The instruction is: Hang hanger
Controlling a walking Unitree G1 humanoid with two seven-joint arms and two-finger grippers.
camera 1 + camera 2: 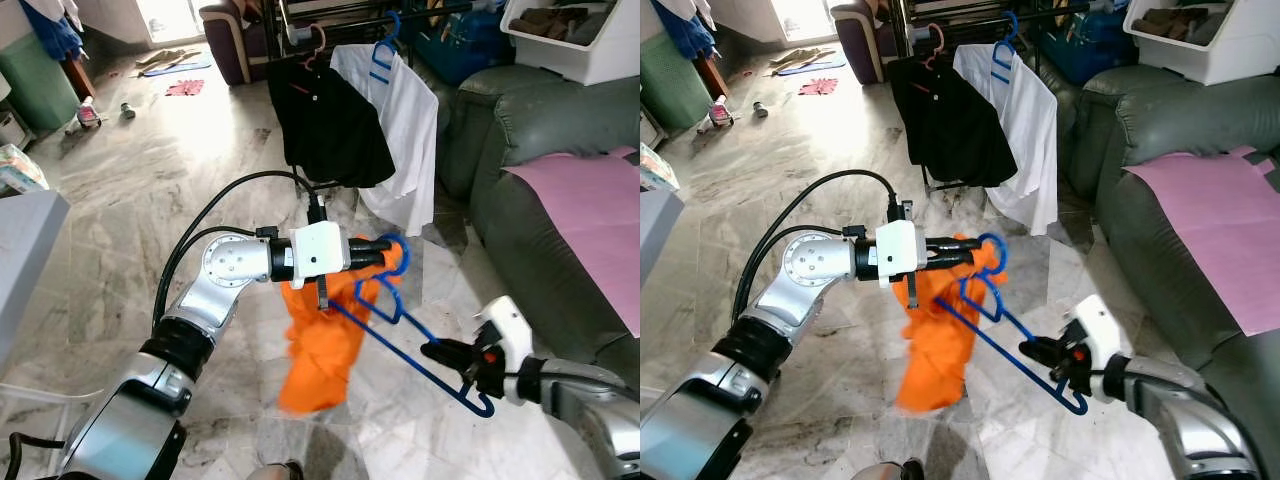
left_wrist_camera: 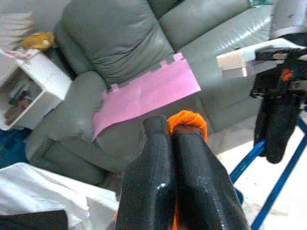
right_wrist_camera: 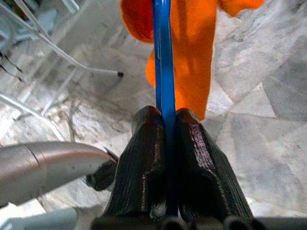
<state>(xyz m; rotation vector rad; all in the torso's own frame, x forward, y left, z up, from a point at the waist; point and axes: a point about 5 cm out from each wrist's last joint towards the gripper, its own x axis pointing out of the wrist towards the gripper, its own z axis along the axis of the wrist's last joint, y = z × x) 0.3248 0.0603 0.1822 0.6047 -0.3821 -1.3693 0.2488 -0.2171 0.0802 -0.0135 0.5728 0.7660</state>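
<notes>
So at this point I had both claws busy. The left gripper [image 1: 385, 250] had its two black fingers pinched tight on a bunched fold of the orange fabric garment [image 1: 322, 350], right up by the hook of the blue plastic clothes hanger [image 1: 405, 335], with the rest of the cloth drooping below that claw. The right gripper [image 1: 447, 354] was squeezed fully closed on the hanger's sloping shoulder arm, near its far corner; in the right wrist view the blue bar ran straight out between the pads toward the orange cloth. So the hanger sat slanted in mid-air between the two claws, above the marble floor, with the garment only draped at the upper end as far as I could tell, not sitting squarely on both shoulders.

Well ahead of the left claw stood the dark metal clothes rack [image 1: 300, 25], already carrying a black shirt [image 1: 330, 125] on a pink hanger and a white shirt [image 1: 405, 140] on another blue one. The grey-green leather sofa [image 1: 540, 200] was off beyond the right claw.

My read: I was still fitting the garment onto the hanger, hanger in hand but not yet hung. Next I'd need to pull the garment onto the hanger's shoulders, and find a gap beside those shirts before letting go.
</notes>
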